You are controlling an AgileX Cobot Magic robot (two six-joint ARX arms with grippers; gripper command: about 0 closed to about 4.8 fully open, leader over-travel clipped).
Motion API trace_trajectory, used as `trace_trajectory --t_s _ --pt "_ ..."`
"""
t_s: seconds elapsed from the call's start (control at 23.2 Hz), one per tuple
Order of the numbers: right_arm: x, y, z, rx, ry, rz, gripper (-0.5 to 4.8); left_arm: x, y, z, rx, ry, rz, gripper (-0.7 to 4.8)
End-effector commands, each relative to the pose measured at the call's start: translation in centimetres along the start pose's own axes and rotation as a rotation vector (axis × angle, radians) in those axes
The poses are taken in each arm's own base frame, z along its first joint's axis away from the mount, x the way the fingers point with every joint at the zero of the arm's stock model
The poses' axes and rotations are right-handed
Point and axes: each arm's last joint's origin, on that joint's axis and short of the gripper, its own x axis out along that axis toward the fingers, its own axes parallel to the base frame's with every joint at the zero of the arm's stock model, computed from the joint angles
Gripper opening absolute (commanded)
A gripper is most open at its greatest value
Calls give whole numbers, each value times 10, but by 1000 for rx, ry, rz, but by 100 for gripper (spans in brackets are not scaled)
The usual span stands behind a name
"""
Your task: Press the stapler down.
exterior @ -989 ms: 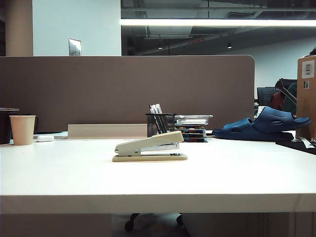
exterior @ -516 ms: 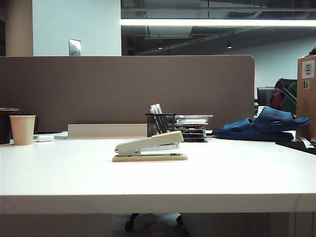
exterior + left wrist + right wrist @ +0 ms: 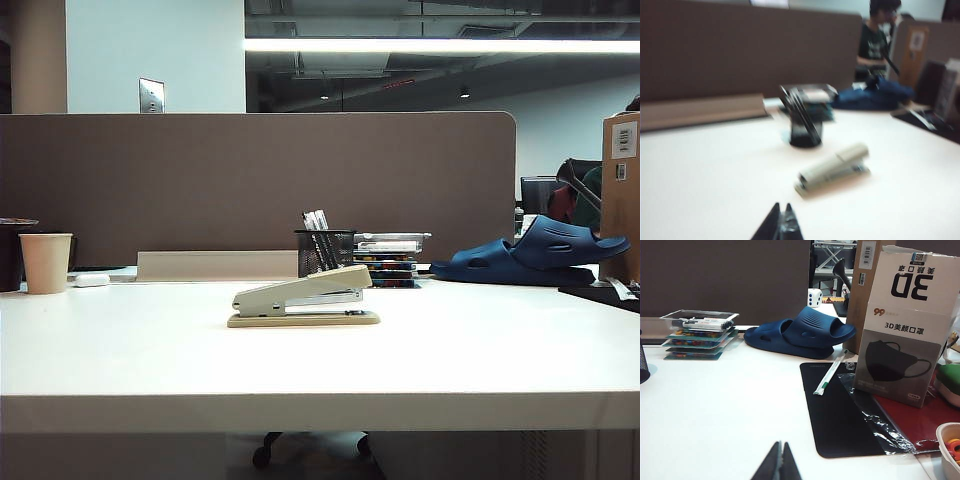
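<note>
One long beige-grey stapler (image 3: pixel 303 297) with a tan base and raised top arm lies untouched on the white table (image 3: pixel 300 370), just in front of the black mesh pen cup (image 3: pixel 324 253) and well apart from the beige paper cup (image 3: pixel 46 262). The left gripper (image 3: pixel 781 220), its dark fingertips pressed together, hovers above the table near the stapler (image 3: pixel 834 167) in a blurred wrist view. The right gripper (image 3: pixel 779 460), fingertips likewise closed, hangs over bare tabletop away from the stapler, beside a black mat (image 3: pixel 840 415), with a blue rubber slipper (image 3: pixel 802 332) beyond.
</note>
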Motion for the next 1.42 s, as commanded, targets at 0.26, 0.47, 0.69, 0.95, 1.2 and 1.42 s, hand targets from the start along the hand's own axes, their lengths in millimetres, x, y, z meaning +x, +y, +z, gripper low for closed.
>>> trace_trajectory --t_s 0.26,0.47,0.69,0.95,1.2,1.42 --pt "-2 0 8 3 27 3 -9 -3 -4 -3 -76 150 -93 -5" --pt "-7 0 25 3 21 3 -9 -4 -5 -8 -102 200 -97 -5" --pt "-13 -1 50 -5 61 7 -9 -5 -5 -13 -122 245 -93 -5" --pt "-3 2 79 2 111 131 -9 -5 -4 -13 -117 245 -53 -5" --pt "23 4 97 21 213 243 -9 -5 -3 -13 -113 244 -22 -5" --pt "63 12 117 58 306 432 -9 -5 -3 -13 -114 246 -21 -5"
